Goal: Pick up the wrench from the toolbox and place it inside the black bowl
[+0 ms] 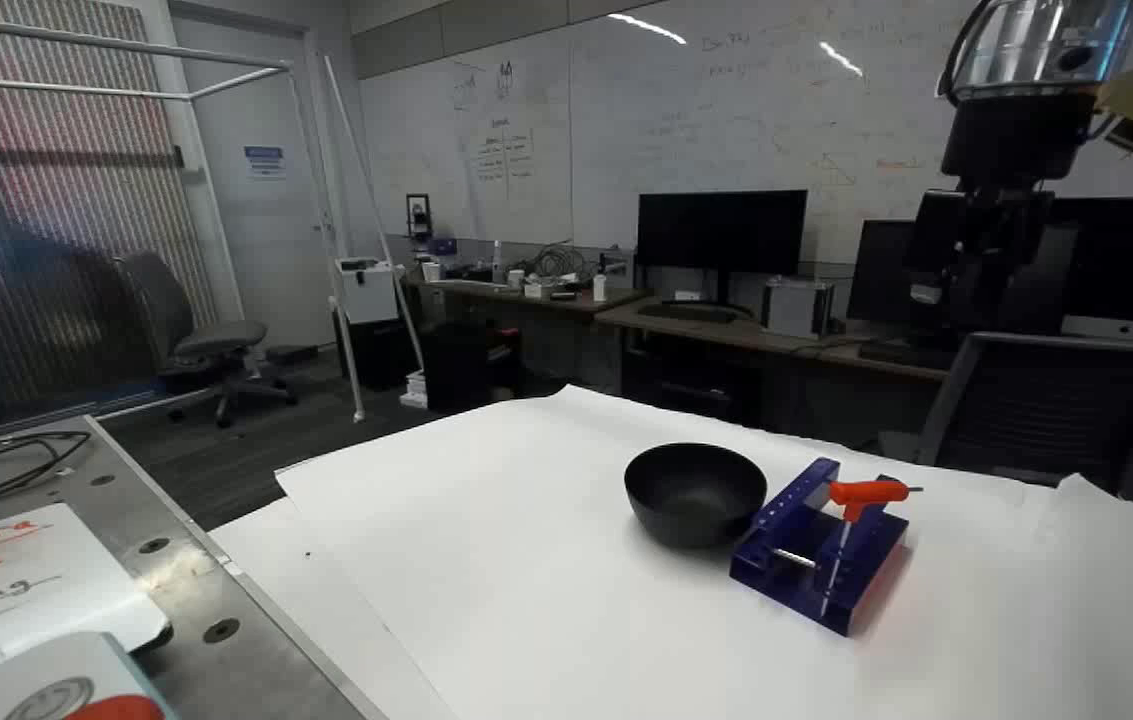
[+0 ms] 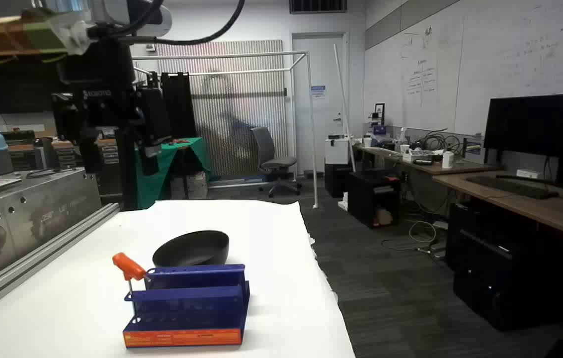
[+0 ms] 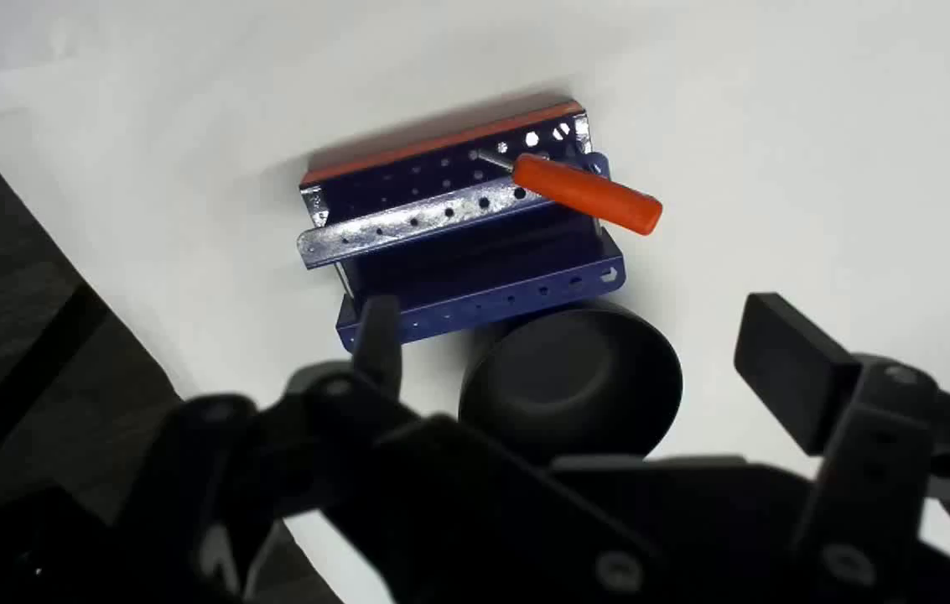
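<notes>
In the toolbox (image 2: 192, 304), wrench (image 1: 856, 500) near-upright, shaft (image 1: 837, 562) downward, handle (image 3: 588, 195) crosswise.

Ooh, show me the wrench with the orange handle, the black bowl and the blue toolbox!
Wrench (image 1: 869, 492): in an exterior view, on its orange handle.
Black bowl (image 3: 560, 371): in the wrist view, on its inner bottom.
Toolbox (image 3: 433, 217): in the wrist view, on a strip with holes.

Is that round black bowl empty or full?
Empty: in the wrist view the black bowl shows only its bare inside. In both exterior views, the wrench stands in the toolbox.
</notes>
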